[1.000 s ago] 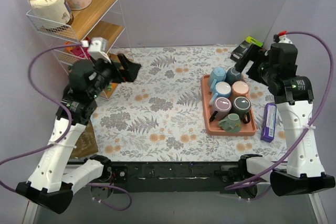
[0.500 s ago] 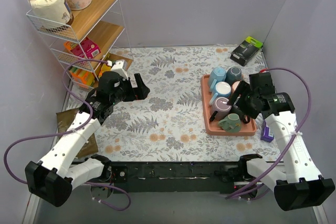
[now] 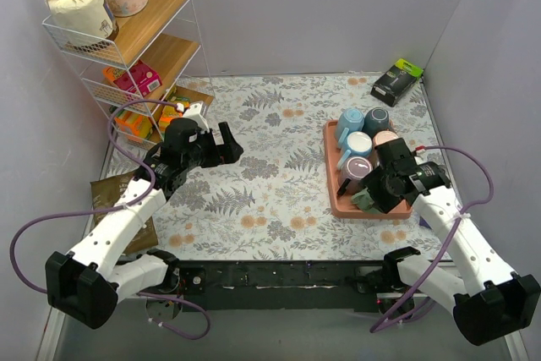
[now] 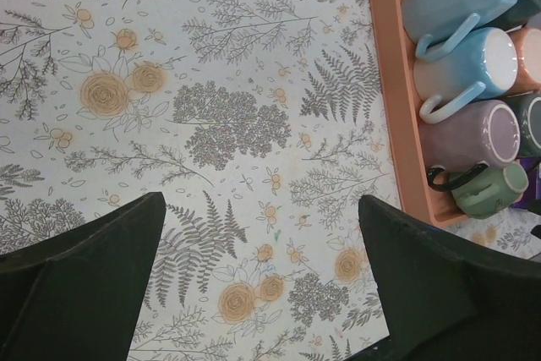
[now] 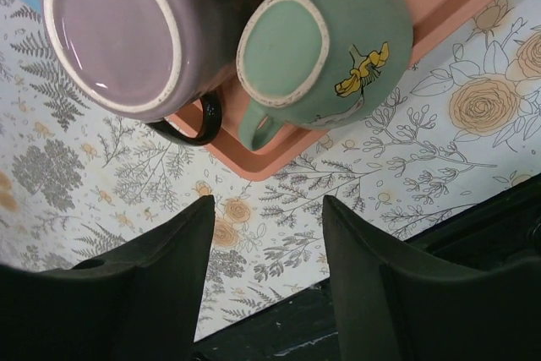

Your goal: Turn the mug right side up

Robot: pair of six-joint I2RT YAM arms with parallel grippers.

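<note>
A salmon tray (image 3: 331,168) at the right holds several mugs, most with their bases up. The green mug (image 3: 365,200) sits at the tray's near corner. In the right wrist view the green mug (image 5: 330,48) shows its base, a yellow mark on its side and its handle pointing at the tray rim (image 5: 279,154). My right gripper (image 5: 269,205) is open and empty, just over the tray's near edge, close to the green mug (image 4: 486,190) and apart from it. My left gripper (image 4: 262,209) is open and empty over the floral cloth, well left of the tray (image 4: 397,124).
A purple mug (image 5: 118,31) with a black handle stands base up beside the green one. A wire shelf (image 3: 127,48) with toilet rolls stands at the back left, a black box (image 3: 397,82) at the back right and a brown packet (image 3: 114,200) at the left edge.
Both arms have come down. The right gripper moved from the back right to the tray's near corner by the green mug. The left gripper dropped lower over the cloth.
</note>
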